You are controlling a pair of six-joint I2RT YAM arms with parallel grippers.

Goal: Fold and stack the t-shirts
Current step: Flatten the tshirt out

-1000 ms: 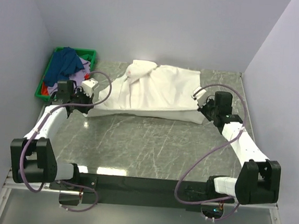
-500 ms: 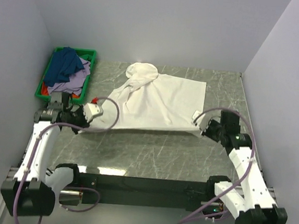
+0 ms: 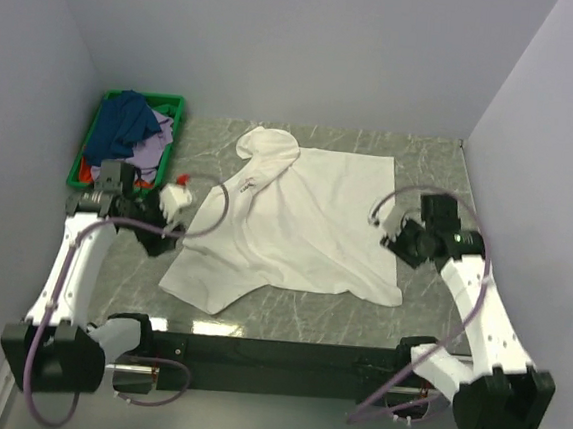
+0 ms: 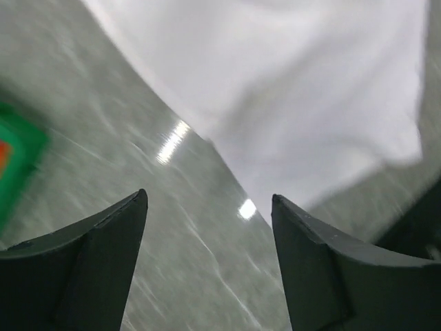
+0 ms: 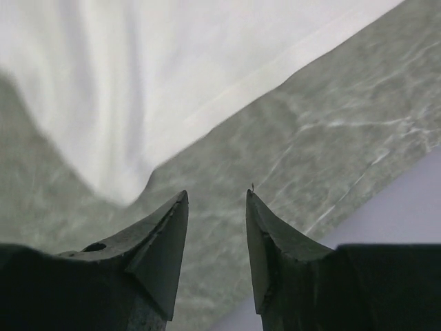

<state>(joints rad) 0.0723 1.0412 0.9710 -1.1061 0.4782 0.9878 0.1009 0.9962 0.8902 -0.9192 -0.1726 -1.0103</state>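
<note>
- The left gripper (image 3: 156, 241) hovered over bare table at the near-left. Its fingers were apart with nothing between them, and the left wrist view (image 4: 208, 200) confirmed this.
- The right gripper (image 3: 411, 248) hung at the opposite side. Its fingers were parted by a narrower gap and were also empty, as the right wrist view (image 5: 217, 194) showed.
- The white t-shirt (image 3: 306, 216) lay spread on the table between the two grippers, inward of each.
  - From the left fingers its edge ran ahead and to the right (image 4: 296, 89).
  - From the right fingers a hemmed edge ran ahead and to the left (image 5: 103, 83).
- Each gripper sat just beside its own side of the cloth without touching it, so neither arm looked clearly nearer.
- The shirt was about as wide as it was deep, so I could not name a long axis. A loose corner trailed toward the near-left and a bunched lobe sat at the far-left.
- The cloth was creased on a slant and no fold was made yet. I judged that the next grasp would be at those side edges.
- The table (image 3: 308, 312) was smooth grey marble with glare spots, so cloth should slide easily on it.
- At the far-left corner stood a green crate (image 3: 176, 98), well apart from the white shirt. It held a dark blue shirt (image 3: 124, 120), a lavender shirt (image 3: 150, 148) and a bit of a red shirt (image 3: 88, 169).
- Plain walls closed in close on the left, far and right sides, leaving the right arm little room outward.
</note>
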